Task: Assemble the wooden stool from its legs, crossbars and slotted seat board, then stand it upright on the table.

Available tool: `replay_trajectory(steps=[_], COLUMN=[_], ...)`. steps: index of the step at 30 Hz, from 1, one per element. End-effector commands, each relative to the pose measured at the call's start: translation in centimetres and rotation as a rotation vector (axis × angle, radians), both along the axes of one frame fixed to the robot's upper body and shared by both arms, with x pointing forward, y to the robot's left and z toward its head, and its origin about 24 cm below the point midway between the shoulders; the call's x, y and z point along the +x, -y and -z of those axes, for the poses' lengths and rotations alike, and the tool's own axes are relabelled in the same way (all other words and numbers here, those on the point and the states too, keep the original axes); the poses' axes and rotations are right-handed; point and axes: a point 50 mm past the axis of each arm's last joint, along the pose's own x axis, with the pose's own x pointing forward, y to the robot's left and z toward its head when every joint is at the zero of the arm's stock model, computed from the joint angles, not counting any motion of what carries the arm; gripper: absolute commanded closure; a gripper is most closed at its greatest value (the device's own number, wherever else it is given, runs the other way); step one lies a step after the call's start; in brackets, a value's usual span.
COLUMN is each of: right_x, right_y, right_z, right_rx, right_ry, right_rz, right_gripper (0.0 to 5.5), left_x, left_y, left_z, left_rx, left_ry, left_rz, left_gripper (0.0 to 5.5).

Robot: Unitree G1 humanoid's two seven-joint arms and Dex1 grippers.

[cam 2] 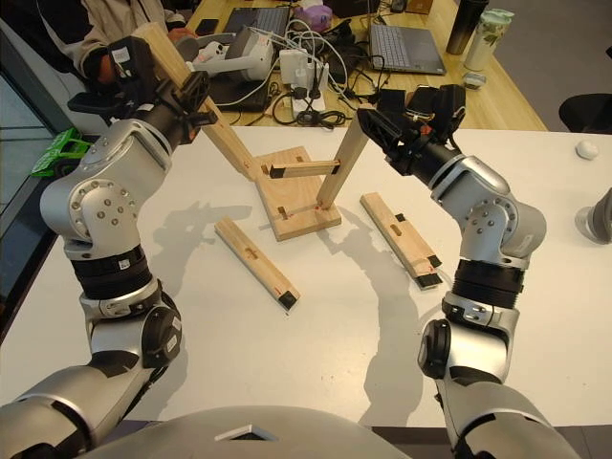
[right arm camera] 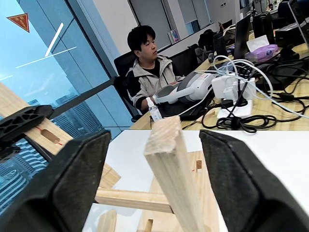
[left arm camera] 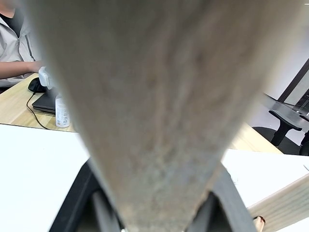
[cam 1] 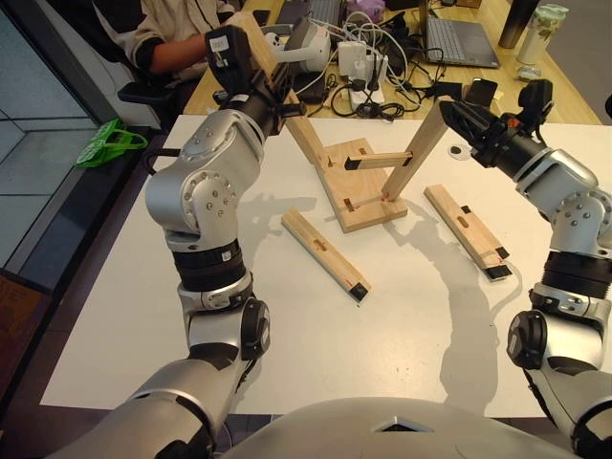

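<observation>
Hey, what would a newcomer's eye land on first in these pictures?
A half-built pale wooden stool stands mid-table, its slotted seat board lying flat. The left gripper clamps one slanting leg; the right gripper has its fingers open around the other leg. Loose slotted wooden bars lie on either side.

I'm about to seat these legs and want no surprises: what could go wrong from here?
1. The right gripper stands open around the right leg, with gaps on both sides. That leaning leg may tip out of the seat board.
2. The left gripper clamps the left leg high up, so its free foot could swing wide of its slot.
3. A shifting board could knock the loose piece beside it.
</observation>
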Motion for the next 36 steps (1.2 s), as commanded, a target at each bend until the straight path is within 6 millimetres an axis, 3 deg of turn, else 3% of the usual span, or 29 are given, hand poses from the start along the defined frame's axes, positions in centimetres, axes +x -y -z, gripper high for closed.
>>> replay_trajectory(steps=[1,9,15,27,31,36], right_x=[-0.2,-0.9,-3.0,-4.1,-4.1,-4.5], right_y=[-1.1,-2.4,-3.6,-4.8,-5.0,-6.7], right_z=[-0.2,0.8,1.1,1.2,1.4,2.3], right_rx=[-0.028,-0.152,-0.246,-0.364,-0.472,-0.578], right_ry=[-0.011,-0.072,-0.158,-0.159,-0.087,0.019], right_rz=[-0.038,-0.041,0.08,0.356,0.468,0.499], right_gripper=[2.73,4.02,4.46,4.5,4.5,4.5], left_x=[0.1,-0.1,-0.5,-0.7,-0.6,-0.5], left_y=[0.2,0.1,-0.6,-1.0,-1.1,-1.1], left_z=[-0.4,-0.2,0.3,0.3,0.4,0.4], left_rx=[0.006,0.016,0.036,0.063,0.076,0.1], left_ry=[0.018,0.021,0.02,0.026,0.026,0.032], left_rz=[-0.004,-0.022,-0.06,-0.087,-0.097,-0.107], left_gripper=[4.48,4.48,4.48,4.48,4.48,4.48])
